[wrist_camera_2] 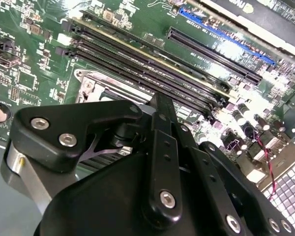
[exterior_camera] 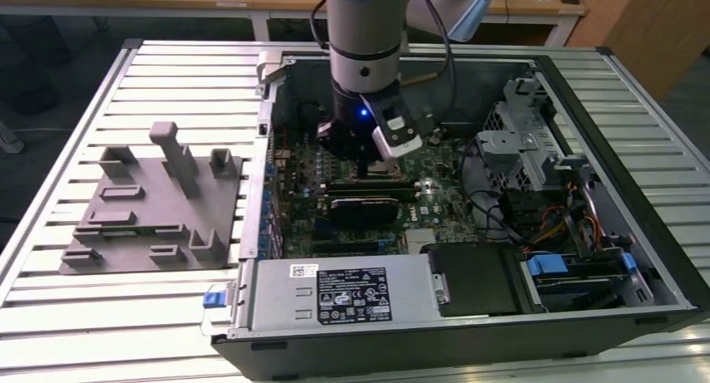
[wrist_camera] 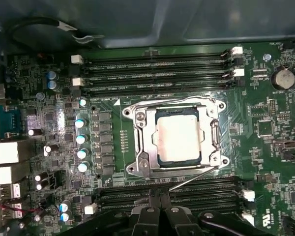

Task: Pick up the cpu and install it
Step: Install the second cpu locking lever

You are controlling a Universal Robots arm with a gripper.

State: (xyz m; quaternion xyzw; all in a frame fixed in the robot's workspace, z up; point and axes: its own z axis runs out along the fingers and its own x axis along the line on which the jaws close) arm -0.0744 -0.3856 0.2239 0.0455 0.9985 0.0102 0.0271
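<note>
The cpu (wrist_camera: 178, 137) lies in its socket (wrist_camera: 137, 140); the pincer's (exterior_camera: 372, 163) grip can't be made out.

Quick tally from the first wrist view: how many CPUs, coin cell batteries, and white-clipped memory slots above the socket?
cpu, seated in the socket frame: 1
coin cell battery: 1
memory slots above the socket: 2
Total: 4
</note>
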